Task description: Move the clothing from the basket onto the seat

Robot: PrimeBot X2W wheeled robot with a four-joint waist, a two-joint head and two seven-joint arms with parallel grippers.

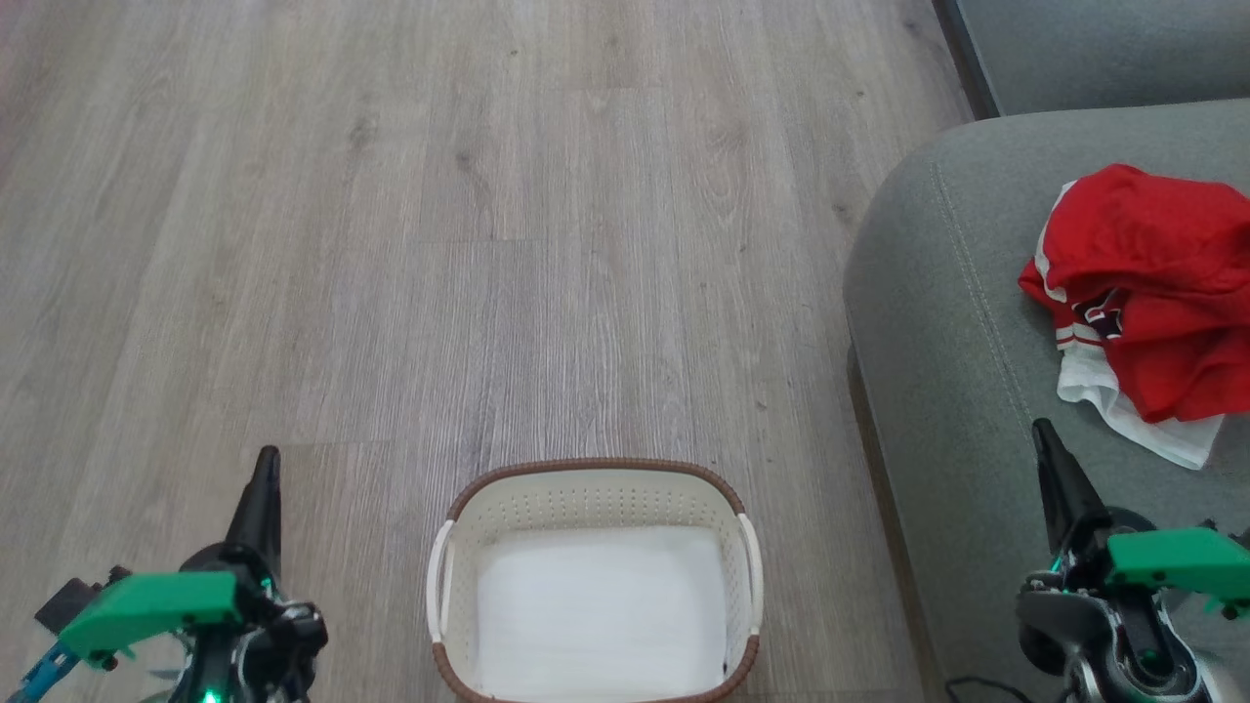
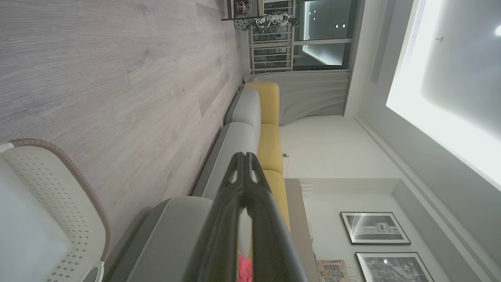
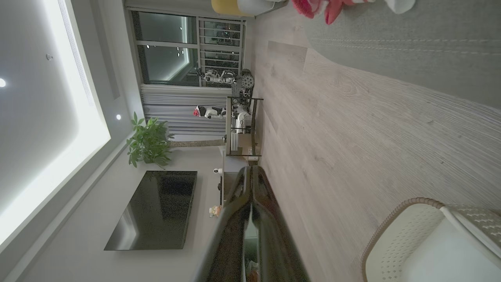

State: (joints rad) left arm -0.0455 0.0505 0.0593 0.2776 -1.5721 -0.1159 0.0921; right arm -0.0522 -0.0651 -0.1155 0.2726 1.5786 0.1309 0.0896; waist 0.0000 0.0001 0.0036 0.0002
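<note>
The left gripper (image 1: 265, 467) is clenched on nothing and hangs over the floor (image 1: 488, 244), left of the basket (image 1: 596, 465). The right gripper (image 1: 1045, 437) is clenched and empty too, above the seat (image 1: 957, 322) near its floor-side edge. The basket stands between them, its white bottom bare. The clothing (image 1: 1152, 283) lies crumpled on the seat, in from its rounded corner.

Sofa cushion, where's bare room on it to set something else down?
Bare sofa cushion runs from its rounded corner to the red garment, plus the strip between garment and right gripper. Crowded where the garment lies.
</note>
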